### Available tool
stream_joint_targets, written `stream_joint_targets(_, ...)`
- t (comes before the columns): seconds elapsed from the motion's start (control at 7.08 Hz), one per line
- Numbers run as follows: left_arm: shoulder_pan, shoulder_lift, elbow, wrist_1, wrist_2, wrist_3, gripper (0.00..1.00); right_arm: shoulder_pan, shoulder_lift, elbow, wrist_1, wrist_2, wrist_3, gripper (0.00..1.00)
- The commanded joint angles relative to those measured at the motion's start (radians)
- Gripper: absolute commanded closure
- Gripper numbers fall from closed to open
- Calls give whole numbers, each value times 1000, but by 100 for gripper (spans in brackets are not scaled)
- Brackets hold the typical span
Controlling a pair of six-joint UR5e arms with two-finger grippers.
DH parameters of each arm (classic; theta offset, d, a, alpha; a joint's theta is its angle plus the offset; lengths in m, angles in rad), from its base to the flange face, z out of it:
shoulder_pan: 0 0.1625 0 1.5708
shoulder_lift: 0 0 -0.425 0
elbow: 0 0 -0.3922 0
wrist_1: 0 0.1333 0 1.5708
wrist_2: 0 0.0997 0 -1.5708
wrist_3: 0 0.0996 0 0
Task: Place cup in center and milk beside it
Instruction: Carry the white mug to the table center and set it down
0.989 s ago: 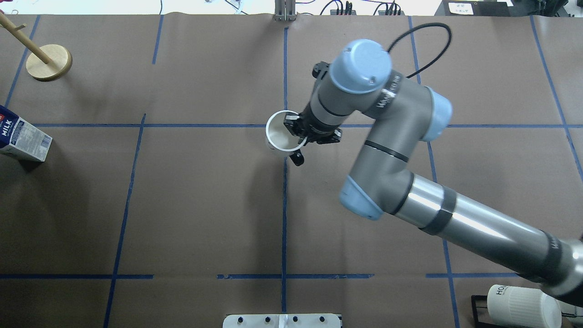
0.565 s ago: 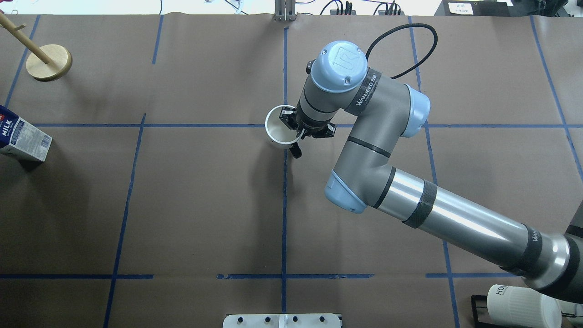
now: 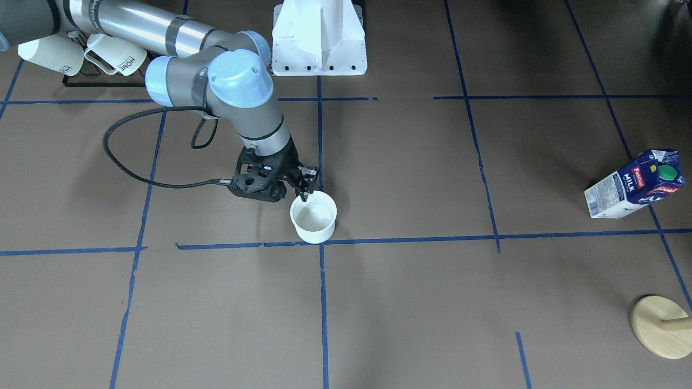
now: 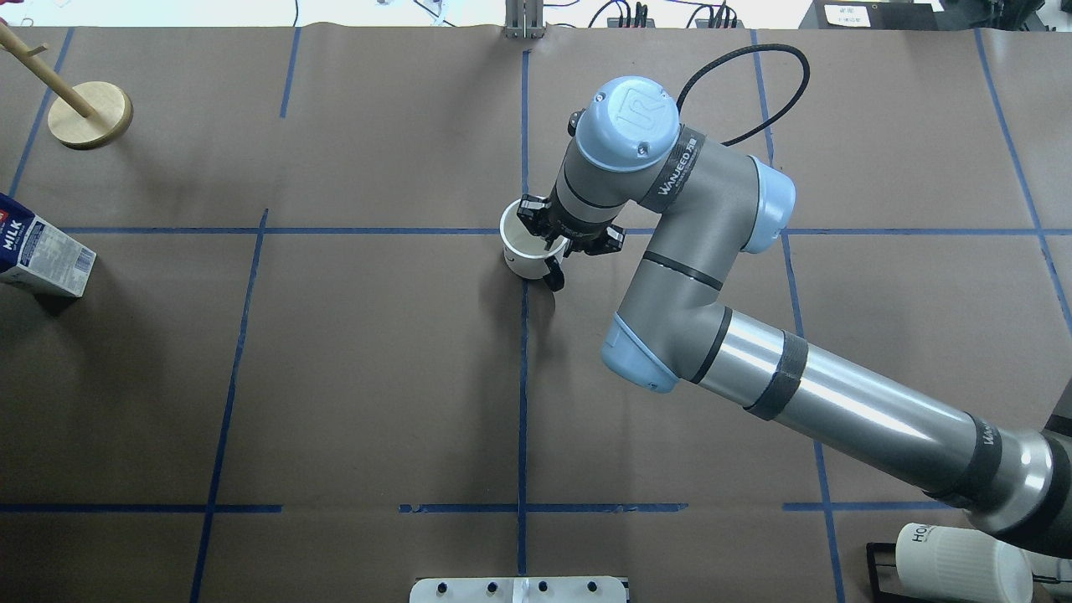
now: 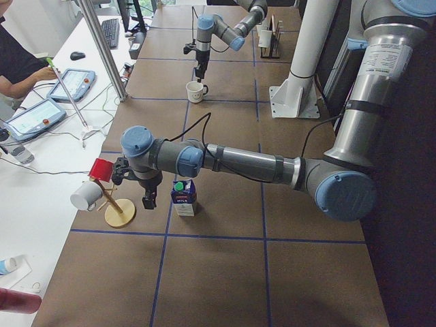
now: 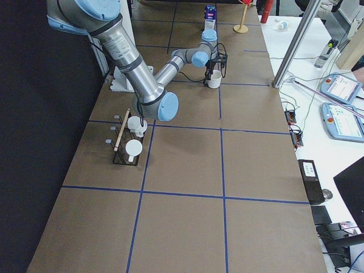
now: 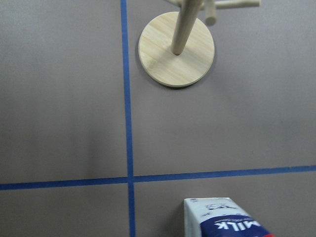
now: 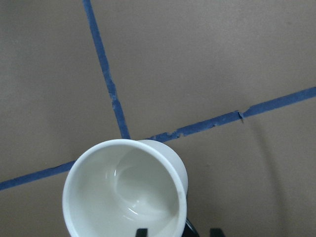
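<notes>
The cup [image 4: 519, 243], a smooth white mug with a black handle, stands upright at the tape crossing in the table's middle. It also shows in the front view [image 3: 313, 216] and the right wrist view [image 8: 123, 192]. My right gripper [image 4: 548, 243] is over its rim next to the handle. In the right wrist view the gripper [image 8: 178, 231] has one finger inside and one outside the wall, with a gap on each side. The milk [image 4: 38, 260], a dark blue carton with a green cap [image 3: 669, 172], stands at the far left edge. My left gripper [image 5: 148, 202] hangs beside it, empty; I cannot tell whether it is open or closed.
A wooden peg stand [image 4: 90, 115] is at the far left corner beyond the milk, and shows in the left wrist view [image 7: 176, 49]. A black rack with ribbed "HOME" mugs [image 3: 86, 54] sits by the right arm's base. A white mount [image 3: 319, 38] stands at the robot's edge.
The right arm has lowered the cup from a little above the table down onto the tape crossing and shifted it slightly right. The milk has not moved.
</notes>
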Motion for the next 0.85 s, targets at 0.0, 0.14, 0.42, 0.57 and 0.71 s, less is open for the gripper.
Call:
stream_joint_targets(0.0,68,1,-5,0,-1,-38,0,7,-48,49,6,9,-5,0)
stream_joint_targets(0.14,72,1,-9,-2,-1,-78,0,-1,-49,49,6,0,-5,0)
stream_joint_targets(0.42,102,22,-31,-2,6,-86,0,-16,-51,48,7,-5,-5,0)
stream_joint_targets(0.57,118,37,-31,-3,10,-84,0,-19,-51,49,7,-5,-3,0)
stream_joint_targets(0.71,132,48,-31,-3,10,-81,0,-21,-51,49,7,-5,-3,0)
